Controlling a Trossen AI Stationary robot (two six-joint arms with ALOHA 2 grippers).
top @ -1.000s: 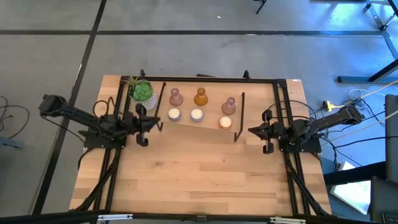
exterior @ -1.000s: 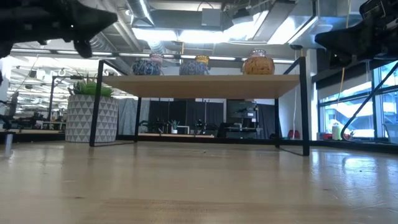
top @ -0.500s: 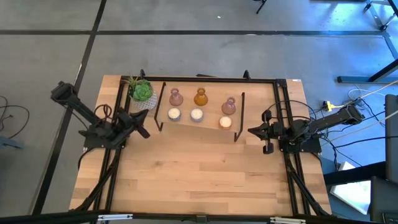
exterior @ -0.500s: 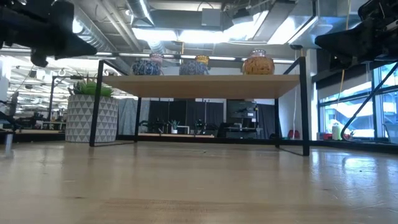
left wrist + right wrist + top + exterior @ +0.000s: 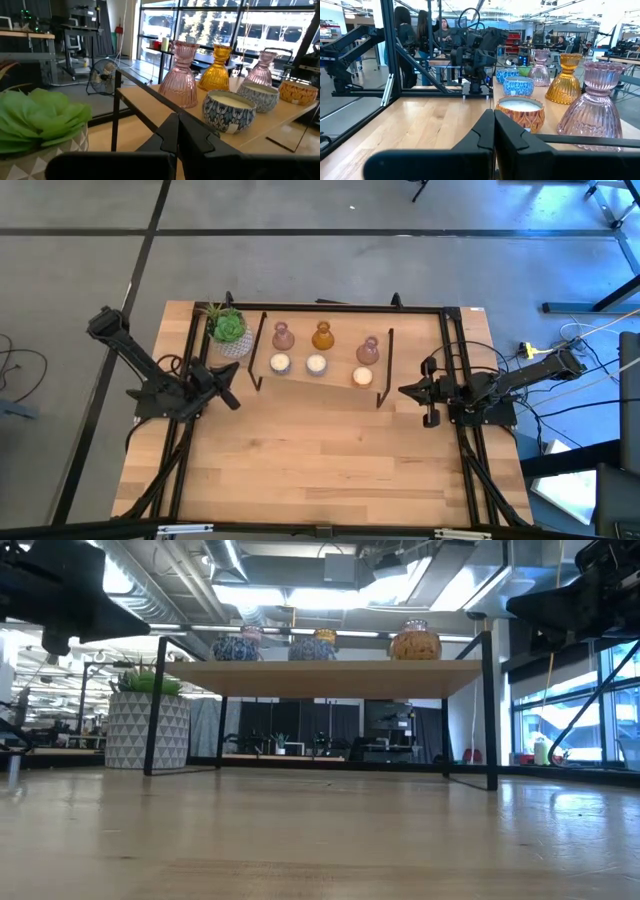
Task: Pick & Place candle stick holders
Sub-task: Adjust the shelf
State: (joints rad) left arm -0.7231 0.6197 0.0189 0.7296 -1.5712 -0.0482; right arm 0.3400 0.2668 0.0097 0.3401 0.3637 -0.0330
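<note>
Notice that your left gripper [image 5: 229,397], fingers closed and empty, has drawn back from the plant [image 5: 228,327], while three candle stick holders [image 5: 322,336] remain untouched on the shelf [image 5: 300,376]; right gripper [image 5: 405,390] waits closed.

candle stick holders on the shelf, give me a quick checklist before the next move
1. Left gripper empty and shut, near the shelf's left end: ok.
2. Right gripper empty and shut, just off the shelf's right end: ok.
3. Three glass candle stick holders upright in the back row, pink, amber, pink: ok.
4. Three round candle tins in front of them, two blue patterned, one orange patterned: ok.
5. Plant pot stands close beside the shelf's left end, near the left arm's path: not ok.
6. Where the holders should be placed: cannot tell.
</note>
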